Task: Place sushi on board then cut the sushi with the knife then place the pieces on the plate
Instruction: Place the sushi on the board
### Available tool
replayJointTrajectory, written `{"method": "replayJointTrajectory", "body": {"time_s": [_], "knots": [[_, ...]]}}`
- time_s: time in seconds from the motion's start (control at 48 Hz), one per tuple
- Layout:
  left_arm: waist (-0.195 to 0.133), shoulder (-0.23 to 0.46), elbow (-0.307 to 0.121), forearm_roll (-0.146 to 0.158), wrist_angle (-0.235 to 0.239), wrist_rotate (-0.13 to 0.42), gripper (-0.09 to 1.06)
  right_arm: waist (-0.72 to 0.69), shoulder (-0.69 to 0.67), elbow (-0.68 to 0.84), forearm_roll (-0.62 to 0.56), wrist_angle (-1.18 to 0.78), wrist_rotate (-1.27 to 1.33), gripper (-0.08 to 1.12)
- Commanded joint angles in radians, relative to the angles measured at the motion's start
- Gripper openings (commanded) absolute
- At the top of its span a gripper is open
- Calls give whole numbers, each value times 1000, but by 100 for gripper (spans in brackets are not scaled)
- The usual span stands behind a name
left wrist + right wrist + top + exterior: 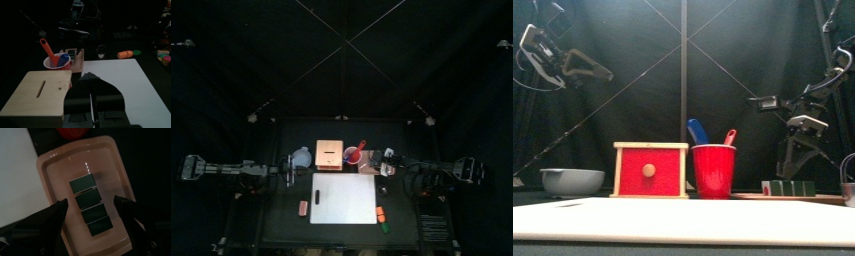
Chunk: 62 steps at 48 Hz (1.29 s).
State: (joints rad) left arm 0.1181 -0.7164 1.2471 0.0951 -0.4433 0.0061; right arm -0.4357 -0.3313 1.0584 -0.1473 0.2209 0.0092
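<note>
Four-block sushi [89, 200] on tray [60, 168], R fingers [53, 214] wide, flanking it, L fingers [101, 94] closed, empty

Top: high, distant; table [281, 225] in lower half. Front: table-level, close on red cup [714, 172], centre. Left wrist: faces same cup, left of centre. Right wrist: close above pink tray [57, 170]; top-edge red possibly that cup.

Your left arm [225, 168] and right arm [454, 170] are both black, built of jointed segments, with paler grey housings at the outer ends. Left tool [90, 76]: two dark jaws, broad at the base, tapering toward the tip. Right tool [90, 203]: two black jaws with rounded edges. In the front view, pale plates show at each wrist.
</note>
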Motion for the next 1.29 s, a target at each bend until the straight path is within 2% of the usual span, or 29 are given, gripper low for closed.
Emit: {"method": "replayJointTrajectory", "body": {"time_s": [0.021, 0.375, 0.5, 0.646, 0.729, 0.979, 1.292], "knots": [[5, 2, -11, 0, -8, 0, -1, -12, 28, -28, 2, -6, -2, 101], [3, 2, -12, 0, -5, 0, -1, -28, 129, -58, 8, -6, -2, 97], [3, 2, -11, 0, -3, 0, -1, -25, 132, -60, 11, -5, -2, 84], [3, 2, -11, 2, -3, 0, -1, -20, 129, -57, 26, 8, 2, 63], [3, 2, -11, 0, -3, 0, -1, -20, 117, -61, 44, 25, 2, 58], [3, 2, -11, 2, -3, -2, -1, 6, -3, -87, 123, 98, 14, 58], [3, 2, -11, 0, -3, -5, -1, 49, -101, -89, 295, 144, 34, 58]]}}
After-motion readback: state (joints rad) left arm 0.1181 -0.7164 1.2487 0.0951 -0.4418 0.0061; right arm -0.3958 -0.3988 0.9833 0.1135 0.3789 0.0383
